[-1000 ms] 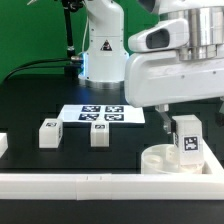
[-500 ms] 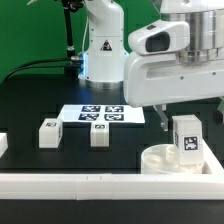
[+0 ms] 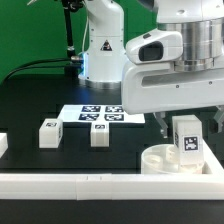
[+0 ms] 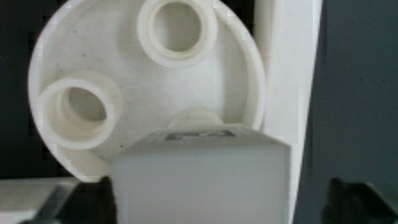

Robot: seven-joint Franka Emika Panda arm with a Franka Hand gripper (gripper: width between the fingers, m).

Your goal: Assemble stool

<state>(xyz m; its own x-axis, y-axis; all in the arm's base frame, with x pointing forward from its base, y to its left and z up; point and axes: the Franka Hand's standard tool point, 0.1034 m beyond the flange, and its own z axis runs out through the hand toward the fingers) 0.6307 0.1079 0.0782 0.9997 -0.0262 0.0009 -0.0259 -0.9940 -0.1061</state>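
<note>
Tabletop [image 3: 40, 100], black and matte, fills the scene, with a green backdrop [image 3: 25, 35] at the far left and my white arm base [image 3: 100, 45] standing at the far middle. One long white rail [image 3: 70, 182] runs along the near edge.

There is one round stool seat [image 3: 158, 160], lying flat at the near right just behind the rail. One marker board [image 3: 103, 115] lies in the middle of the table.

I count three legs. Two loose legs [image 3: 48, 134] [image 3: 98, 135] lie side by side left of centre, apart from each other and well apart from the seat. The third leg [image 3: 187, 138] is upright in my gripper [image 3: 187, 132], jaws wide open around it, its lower end down at the seat. A white part [image 3: 3, 145] is cut off by the left edge; I cannot tell what it is.

Only the exterior view shows the loose parts. Only the wrist view shows the seat's face [image 4: 107, 60] with two round sockets [image 4: 178, 28] [image 4: 80, 105], both empty, beyond the leg's end [image 4: 199, 175].
</note>
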